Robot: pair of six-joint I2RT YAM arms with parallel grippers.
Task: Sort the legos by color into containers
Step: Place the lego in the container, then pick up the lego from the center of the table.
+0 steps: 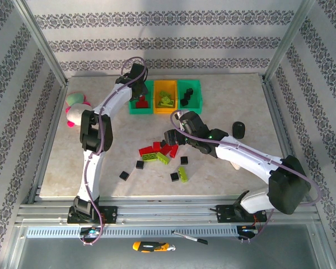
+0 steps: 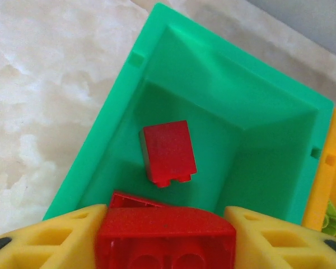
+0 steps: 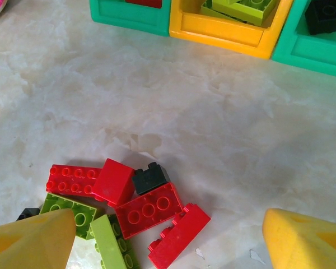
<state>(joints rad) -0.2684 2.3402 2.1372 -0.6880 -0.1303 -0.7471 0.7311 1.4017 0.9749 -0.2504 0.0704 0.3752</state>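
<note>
Right gripper (image 3: pixel 167 235), jaws wide apart, over a loose cluster of red bricks (image 3: pixel 148 210), lime bricks (image 3: pixel 109 244) and a black brick (image 3: pixel 150 178) on the table (image 3: pixel 213 123). Beyond, an orange bin (image 3: pixel 224 32) with lime bricks sits between two green bins (image 3: pixel 129 15).

Bare desk (image 1: pixel 151 128) is left between the bins (image 1: pixel 166 111) and the scattered bricks (image 1: pixel 159 152). The left green bin (image 2: pixel 101 140) is blocked from above by fingers (image 2: pixel 61 235) with a red brick (image 2: pixel 165 238) between.

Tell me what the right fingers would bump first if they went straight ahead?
Probably the red legos in the loose pile, lying between the right fingers; depth is unclear.
</note>
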